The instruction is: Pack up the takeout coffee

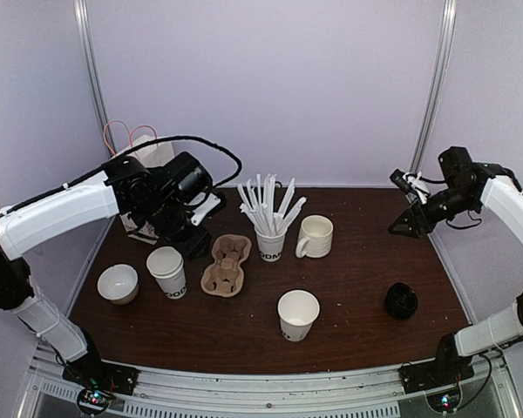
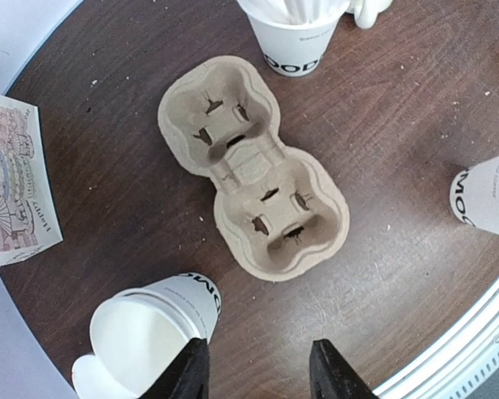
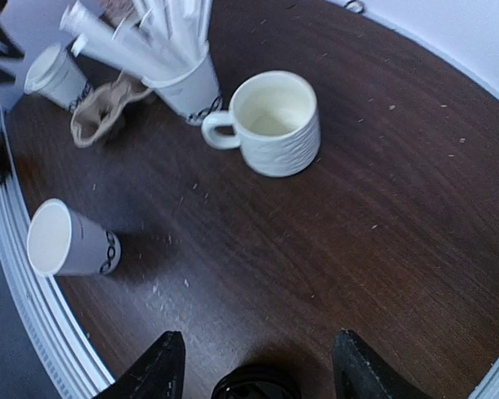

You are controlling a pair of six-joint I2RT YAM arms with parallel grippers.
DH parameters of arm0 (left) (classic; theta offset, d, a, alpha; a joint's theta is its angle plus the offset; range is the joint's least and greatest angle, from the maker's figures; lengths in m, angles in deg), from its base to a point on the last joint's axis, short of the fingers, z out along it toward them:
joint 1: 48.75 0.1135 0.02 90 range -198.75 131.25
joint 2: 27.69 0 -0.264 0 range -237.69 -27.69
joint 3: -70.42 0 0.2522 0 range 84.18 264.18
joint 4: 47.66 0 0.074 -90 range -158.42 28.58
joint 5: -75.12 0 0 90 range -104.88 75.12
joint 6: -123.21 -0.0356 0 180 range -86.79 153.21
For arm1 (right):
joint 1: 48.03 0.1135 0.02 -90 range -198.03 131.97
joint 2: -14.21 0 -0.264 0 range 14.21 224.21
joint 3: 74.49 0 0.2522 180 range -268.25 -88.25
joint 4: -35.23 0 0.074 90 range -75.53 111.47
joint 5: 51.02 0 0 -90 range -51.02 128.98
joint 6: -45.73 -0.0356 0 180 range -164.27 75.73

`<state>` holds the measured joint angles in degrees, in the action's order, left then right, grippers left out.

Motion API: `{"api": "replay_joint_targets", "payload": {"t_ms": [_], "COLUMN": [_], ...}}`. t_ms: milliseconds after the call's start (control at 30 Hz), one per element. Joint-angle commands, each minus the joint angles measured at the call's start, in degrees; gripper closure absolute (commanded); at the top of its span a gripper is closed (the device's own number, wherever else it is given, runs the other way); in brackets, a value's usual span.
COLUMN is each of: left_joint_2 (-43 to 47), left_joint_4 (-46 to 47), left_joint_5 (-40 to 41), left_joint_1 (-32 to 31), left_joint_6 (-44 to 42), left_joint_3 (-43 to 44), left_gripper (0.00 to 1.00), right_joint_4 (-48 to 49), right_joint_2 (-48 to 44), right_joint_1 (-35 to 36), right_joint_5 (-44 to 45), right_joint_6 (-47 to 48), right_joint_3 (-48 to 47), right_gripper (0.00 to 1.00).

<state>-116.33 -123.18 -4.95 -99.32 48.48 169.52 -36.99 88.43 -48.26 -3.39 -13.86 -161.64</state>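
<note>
- The left gripper [image 2: 258, 359] is hovering with its jaws spread and nothing between them. The near cup [image 2: 154, 322] is standing lidless just beside one finger, next to the pulp carrier [image 2: 251, 166].
- The right gripper [image 3: 258, 353] is hanging released above the black lid [image 3: 256, 384]. The second cup [image 1: 297, 314] is sitting lidless at centre front.
- Risk: if the left gripper comes straight down from here, that finger is likely clipping the near cup's rim and tipping it.
- Risk: a hard squeeze is likely buckling the thin paper wall. The stick cup [image 1: 270, 241] and mug [image 1: 315, 235] are crowding the carrier's far side.
- The wrist view is cutting the lid off, so I cannot tell whether it is one lid or two stacked.
- The paper bag [image 1: 148, 152] is mostly hiding behind the left arm.
</note>
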Motion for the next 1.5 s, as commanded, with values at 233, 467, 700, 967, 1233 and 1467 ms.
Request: {"api": "replay_joint_targets", "payload": {"t_ms": [233,467,700,967,1233,1467], "left_joint_2": [3.2,0.8,-0.6,-1.1,-1.8,-2.0], "left_joint_4": [0.6,3.9,4.7,5.3,5.5,5.8], "left_joint_5": [-4.2,-4.1,-4.3,-3.5,-3.5,-3.3], "left_joint_1": [-4.9,-5.4,-5.5,-5.5,-5.4,-5.5], "left_joint_6": [-7.3,-7.0,-6.8,-6.7,-6.5,-6.6], "left_joint_3": [0.4,-0.3,0.0,-0.2,-0.7,-1.3], "left_gripper": [0.57,0.56,0.56,0.56,0.56,0.55], "right_joint_4": [-8.8,-10.8,-6.9,-3.9,-3.0,-2.4], "right_joint_2": [-3.4,-6.3,-6.5,-4.0,-2.4,-2.2], "right_joint_1": [11.0,13.3,15.2,16.8,17.0,16.9], "right_joint_5": [27.9,30.7,29.4,29.6,29.0,28.8], "right_joint_6": [18.8,22.7,23.0,22.5,22.2,22.0], "right_joint_3": [16.6,23.7,27.3,28.3,28.7,29.2], "right_gripper": [0.36,0.35,0.35,0.5,0.65,0.73]}}
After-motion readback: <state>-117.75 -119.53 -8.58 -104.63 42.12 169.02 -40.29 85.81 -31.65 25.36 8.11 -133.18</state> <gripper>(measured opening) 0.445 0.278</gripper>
